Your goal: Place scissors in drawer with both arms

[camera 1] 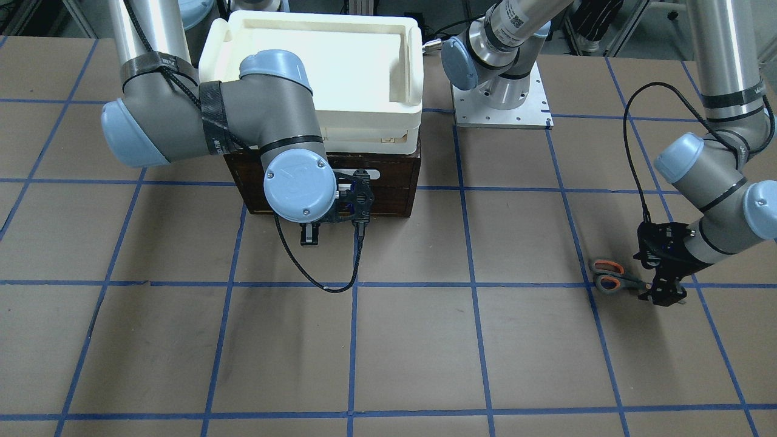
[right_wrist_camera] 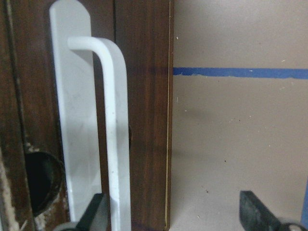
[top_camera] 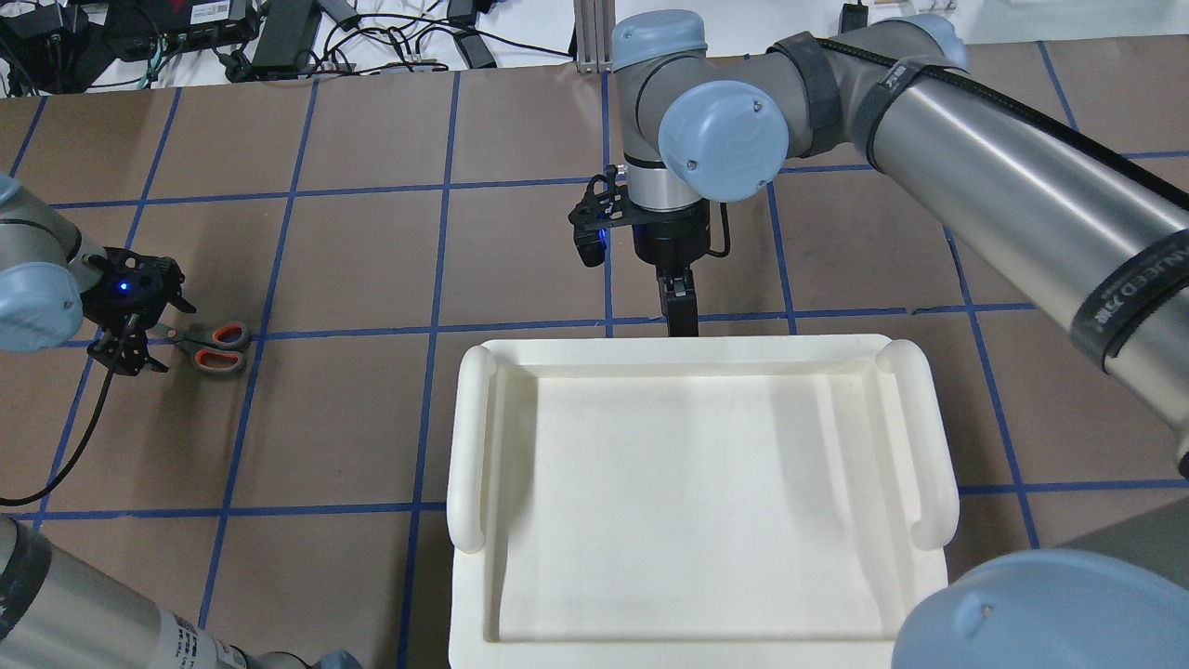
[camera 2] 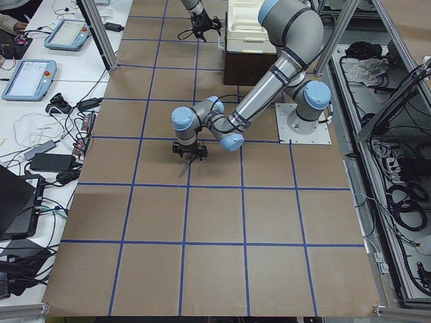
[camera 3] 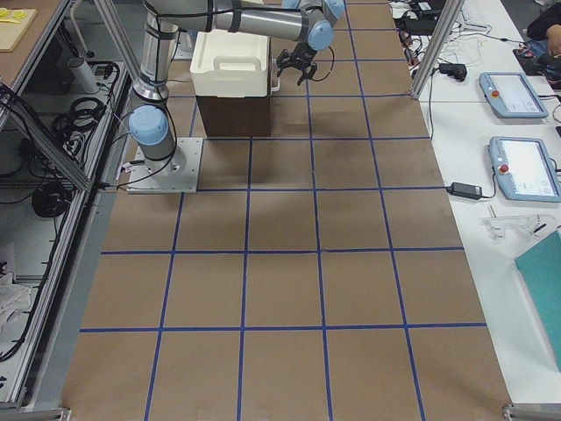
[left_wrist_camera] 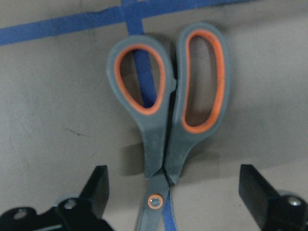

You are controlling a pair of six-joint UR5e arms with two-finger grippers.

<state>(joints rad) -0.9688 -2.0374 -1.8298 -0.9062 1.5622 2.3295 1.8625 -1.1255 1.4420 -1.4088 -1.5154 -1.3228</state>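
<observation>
Small grey scissors [left_wrist_camera: 159,139] with orange-lined loops, seemingly light and stiff, lie under the wide-spread left end effector [left_wrist_camera: 174,179], best pinched at the pivot.

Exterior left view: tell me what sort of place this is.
Probably a robotics lab work cell: the left arm is bolted to a table gridded with blue tape, teach pendants lie on the side bench, and loose cables run alongside.

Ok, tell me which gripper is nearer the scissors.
Left. The left gripper hangs open over the scissors; the right gripper is far off at the white handle of the drawer.
</observation>
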